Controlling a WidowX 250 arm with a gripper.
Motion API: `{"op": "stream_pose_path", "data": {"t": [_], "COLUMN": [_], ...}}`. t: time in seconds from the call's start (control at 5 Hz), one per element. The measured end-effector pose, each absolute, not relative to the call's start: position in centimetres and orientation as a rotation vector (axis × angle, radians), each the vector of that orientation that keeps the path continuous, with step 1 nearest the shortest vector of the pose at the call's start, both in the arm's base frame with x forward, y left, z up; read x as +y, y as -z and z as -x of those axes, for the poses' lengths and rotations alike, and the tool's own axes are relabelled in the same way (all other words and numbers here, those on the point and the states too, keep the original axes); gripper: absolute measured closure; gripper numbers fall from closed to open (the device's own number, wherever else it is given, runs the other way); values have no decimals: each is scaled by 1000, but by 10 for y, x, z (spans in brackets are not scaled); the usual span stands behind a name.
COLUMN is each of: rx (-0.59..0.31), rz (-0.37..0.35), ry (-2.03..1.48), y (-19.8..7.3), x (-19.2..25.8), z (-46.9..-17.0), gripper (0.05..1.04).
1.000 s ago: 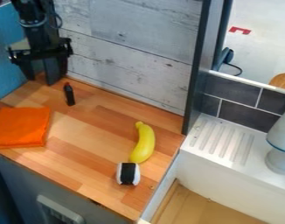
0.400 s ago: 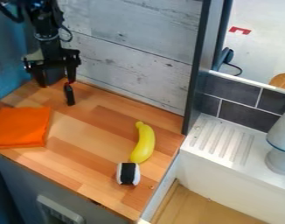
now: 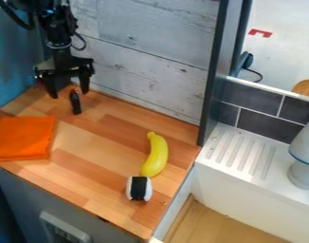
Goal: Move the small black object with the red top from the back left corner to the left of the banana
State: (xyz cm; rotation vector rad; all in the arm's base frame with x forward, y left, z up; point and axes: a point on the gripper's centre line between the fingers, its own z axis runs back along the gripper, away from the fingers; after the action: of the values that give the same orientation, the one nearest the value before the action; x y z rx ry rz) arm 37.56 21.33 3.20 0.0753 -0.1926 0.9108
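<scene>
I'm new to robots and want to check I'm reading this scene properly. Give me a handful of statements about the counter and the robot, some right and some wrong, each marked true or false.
1. The gripper is nearer to the small black object than to the banana. True.
2. The orange cloth is crumpled into a ball. False: it lies flat on the wooden counter.
3. The black-and-white roll is close to one end of the banana. True.
4. The gripper is clamped on the banana. False: its fingers are spread apart, well away from the banana.
5. The banana lies in the sink. False: it lies on the wooden counter.
</scene>
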Motion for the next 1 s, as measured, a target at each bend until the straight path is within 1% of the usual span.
{"op": "stream_pose_path", "data": {"t": [0.2, 0.4, 0.6, 0.8, 1.0], "rx": [-198, -215, -217, -217, -255], "rz": [-76, -93, -98, -87, -44], "ry": [-917, -930, -931, -939, -946], "y": [-25, -23, -20, -20, -44], "x": [214, 218, 219, 217, 210], "z": [-378, -379, -379, -380, -379], "gripper": [402, 660, 772, 774, 774]}}
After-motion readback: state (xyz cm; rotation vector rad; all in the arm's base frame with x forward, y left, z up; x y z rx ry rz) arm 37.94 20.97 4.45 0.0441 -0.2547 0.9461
